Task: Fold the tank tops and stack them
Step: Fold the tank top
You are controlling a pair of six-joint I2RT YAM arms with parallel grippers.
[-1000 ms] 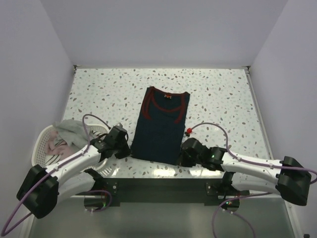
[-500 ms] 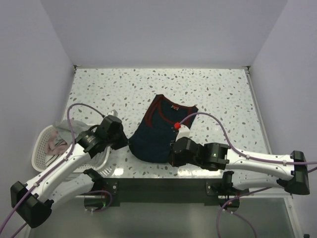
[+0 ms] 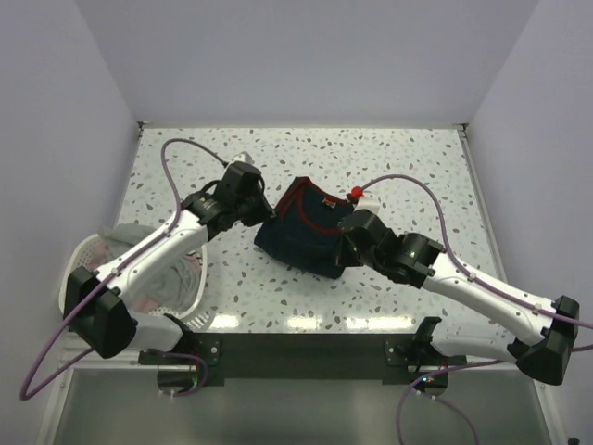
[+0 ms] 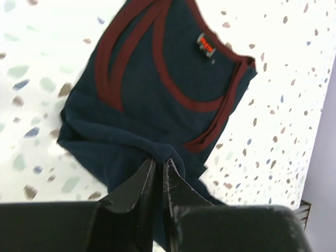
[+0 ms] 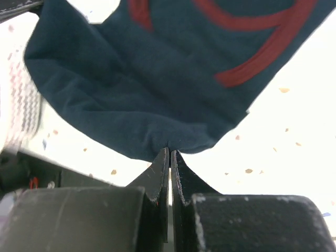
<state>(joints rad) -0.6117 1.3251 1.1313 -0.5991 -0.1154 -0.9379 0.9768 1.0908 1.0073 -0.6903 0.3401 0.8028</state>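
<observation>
The navy tank top with dark red trim [image 3: 310,232] lies on the speckled table, its lower half lifted and carried up over its upper half. My left gripper [image 3: 261,219] is shut on its hem at the left corner; in the left wrist view [image 4: 159,160] the cloth bunches at the tips. My right gripper [image 3: 345,243] is shut on the hem at the right corner, and in the right wrist view [image 5: 169,149] the navy cloth [image 5: 157,79] hangs from the tips. Pale and grey tops [image 3: 162,278] lie in the white basket, partly hidden by my left arm.
The white slotted basket [image 3: 79,264] stands at the table's front left edge. Purple cables loop above both arms. White walls close the table at the back and sides. The table's front edge [image 3: 306,320] runs just before the arm bases.
Both grippers have lifted the navy top's bottom hem from the near edge and carried it away from the bases, over the upper half. The cloth now bunches mid-table.
</observation>
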